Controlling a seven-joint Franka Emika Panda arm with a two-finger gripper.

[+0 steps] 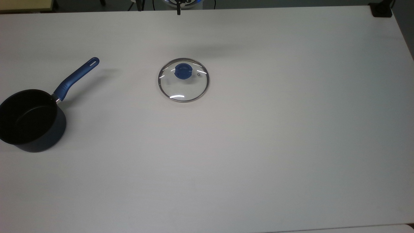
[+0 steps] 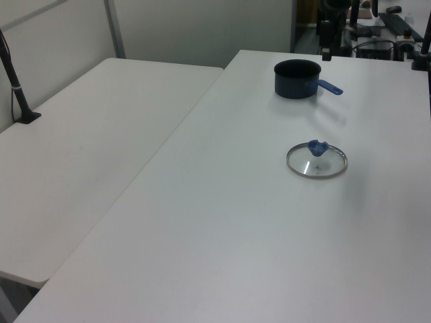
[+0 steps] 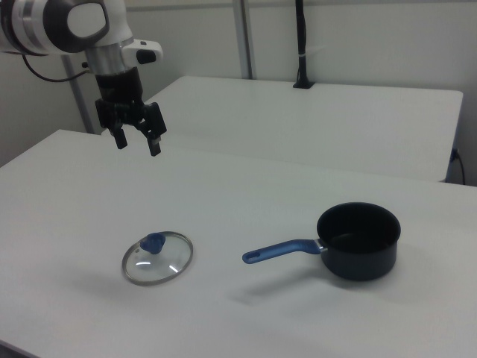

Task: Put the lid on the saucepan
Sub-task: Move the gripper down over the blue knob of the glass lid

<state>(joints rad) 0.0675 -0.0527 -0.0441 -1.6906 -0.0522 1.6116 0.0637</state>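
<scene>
While the top view gives us lid point(image 1: 183, 80) and saucepan point(image 1: 31, 120) apart, the right view shows our end effector point(image 3: 136, 141) spread wide, empty, above the surface point(image 3: 246, 201).

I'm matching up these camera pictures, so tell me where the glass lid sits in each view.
Top view: the lid lies upper centre, right of the saucepan.
Left view: right of centre, nearer than the saucepan.
Right view: lower left, left of the saucepan.
Shared landmark: the saucepan's blue handle.

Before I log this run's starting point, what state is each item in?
glass lid: flat on the table, knob up, off the pan.
saucepan: upright, uncovered, empty, apart from the lid.
gripper: open, holding nothing, high above the table.
</scene>
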